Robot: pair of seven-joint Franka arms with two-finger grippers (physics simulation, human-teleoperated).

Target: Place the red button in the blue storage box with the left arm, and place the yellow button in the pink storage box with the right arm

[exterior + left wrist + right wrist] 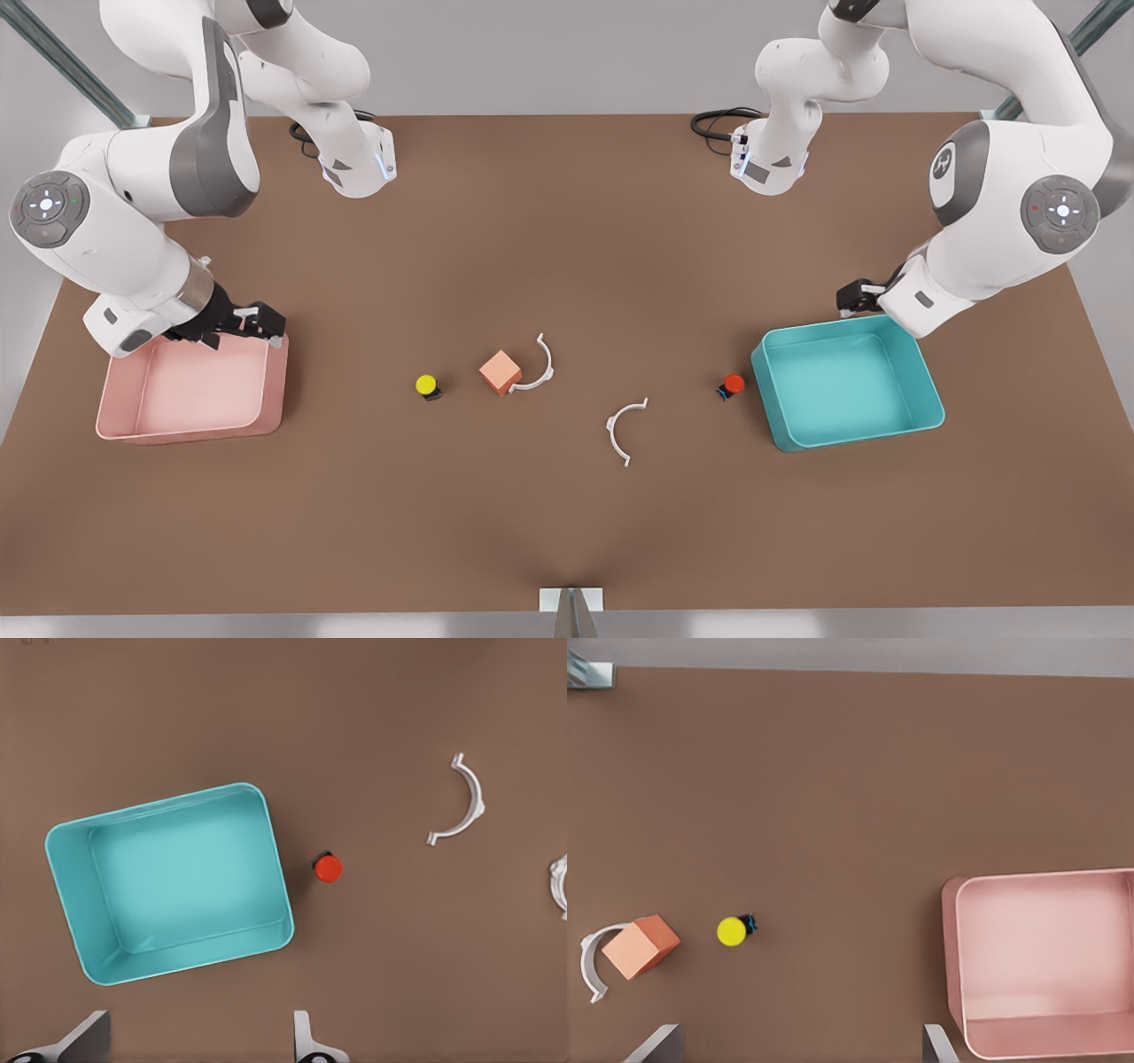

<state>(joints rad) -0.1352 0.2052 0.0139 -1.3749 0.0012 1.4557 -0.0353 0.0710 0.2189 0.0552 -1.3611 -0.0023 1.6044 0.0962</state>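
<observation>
Both buttons lay loose on the worktop.
The red button (pixel 733 385) sat at the blue storage box's (pixel 846 431) nine o'clock, the yellow button (pixel 427 385) mid-worktop; both looked light and rigid, so we would grip their dark bases. Left gripper (pixel 199 1041) and right gripper (pixel 802 1045) jaws stood apart.

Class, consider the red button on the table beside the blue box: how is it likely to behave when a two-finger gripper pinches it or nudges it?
The red button looks small and rigid, so probably light and stiff. Its round cap on a dark base suggests fingers may slip unless centred. Standing free beside the blue storage box, a nudge would likely slide or tip it.
</observation>
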